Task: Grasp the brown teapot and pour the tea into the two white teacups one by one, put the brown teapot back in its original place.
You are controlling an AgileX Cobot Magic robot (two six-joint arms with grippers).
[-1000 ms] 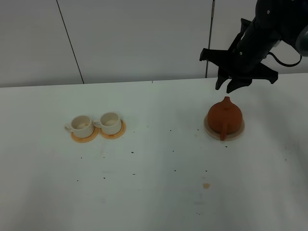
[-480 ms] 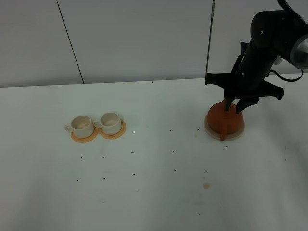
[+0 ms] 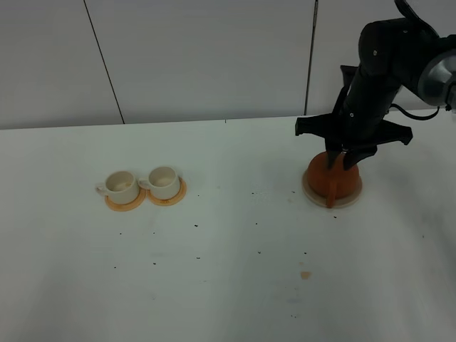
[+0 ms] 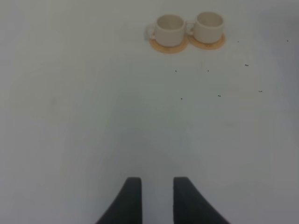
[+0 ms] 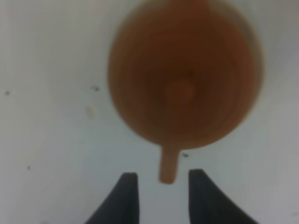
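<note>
The brown teapot (image 3: 332, 179) stands on its pale beige saucer (image 3: 350, 201) at the right of the table. My right gripper (image 3: 340, 159) hangs low right over the teapot, open. In the right wrist view the blurred teapot (image 5: 184, 79) fills the frame and its handle (image 5: 168, 166) lies between my open fingertips, not gripped. The two white teacups (image 3: 120, 184) (image 3: 163, 181) stand side by side on orange coasters at the left. They also show in the left wrist view (image 4: 169, 30) (image 4: 209, 26), far ahead of my left gripper (image 4: 156, 179), which is open and empty.
Orange coasters (image 3: 125, 205) (image 3: 178, 196) lie under the cups. Small dark specks and a tan stain (image 3: 305, 274) dot the white table. The left arm does not show in the exterior view.
My right gripper has come down from above and behind the teapot until its fingers are low over it. The teapot, cups and left gripper have not moved.
</note>
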